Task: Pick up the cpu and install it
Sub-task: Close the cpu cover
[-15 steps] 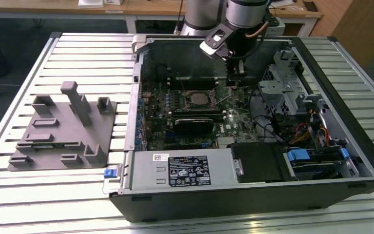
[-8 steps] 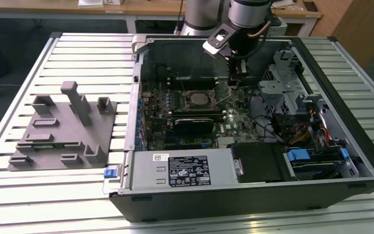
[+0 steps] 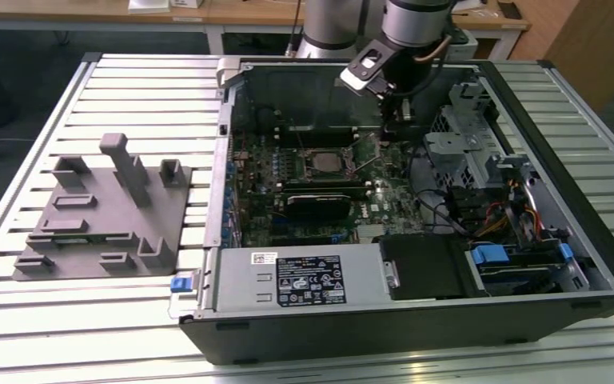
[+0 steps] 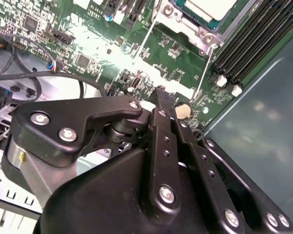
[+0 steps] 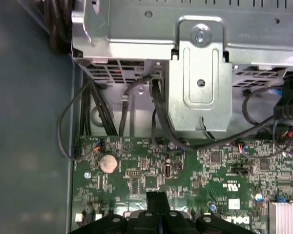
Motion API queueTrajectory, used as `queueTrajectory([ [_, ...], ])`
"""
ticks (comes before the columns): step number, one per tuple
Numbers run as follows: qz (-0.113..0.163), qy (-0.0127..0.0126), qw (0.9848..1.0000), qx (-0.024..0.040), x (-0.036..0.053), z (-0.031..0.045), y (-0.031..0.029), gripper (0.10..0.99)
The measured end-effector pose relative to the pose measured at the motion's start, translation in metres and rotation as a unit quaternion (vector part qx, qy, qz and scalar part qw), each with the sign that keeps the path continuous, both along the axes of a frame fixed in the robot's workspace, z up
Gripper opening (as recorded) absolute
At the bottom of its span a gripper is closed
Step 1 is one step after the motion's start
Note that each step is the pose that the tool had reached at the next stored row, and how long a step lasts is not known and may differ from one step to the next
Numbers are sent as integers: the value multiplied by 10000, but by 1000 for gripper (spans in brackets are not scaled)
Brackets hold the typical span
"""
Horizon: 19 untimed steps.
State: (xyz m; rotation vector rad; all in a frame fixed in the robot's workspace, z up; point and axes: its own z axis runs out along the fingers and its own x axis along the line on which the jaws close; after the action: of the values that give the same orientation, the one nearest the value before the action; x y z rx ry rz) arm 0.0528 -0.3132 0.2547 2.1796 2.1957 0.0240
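Observation:
The cpu, a pale silver-white square with a teal edge, lies inside the metal socket frame on the green motherboard. In the exterior view the socket sits mid-board, with a thin wire lever standing up beside it. My gripper hangs over the board toward the exterior view's right of the socket, apart from it. Its black fingers are pressed together with nothing between them. In the first wrist view the gripper is just above the board, close to a coin battery.
A grey fixture lies on the slatted table at the exterior view's left. The black-labelled metal box fills the left part of the case's near side. A metal drive cage and black cables stand close to the gripper. Memory slots run beside the socket.

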Motion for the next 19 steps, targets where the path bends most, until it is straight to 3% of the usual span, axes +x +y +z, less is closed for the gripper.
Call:
queueTrajectory([
  [9, -1, 11, 10000, 0, 65, -41, 13, 106],
  [15, -1, 37, 10000, 1, 71, -134, 14, 106],
  [19, 0, 42, 10000, 3, 56, -145, 13, 106],
])
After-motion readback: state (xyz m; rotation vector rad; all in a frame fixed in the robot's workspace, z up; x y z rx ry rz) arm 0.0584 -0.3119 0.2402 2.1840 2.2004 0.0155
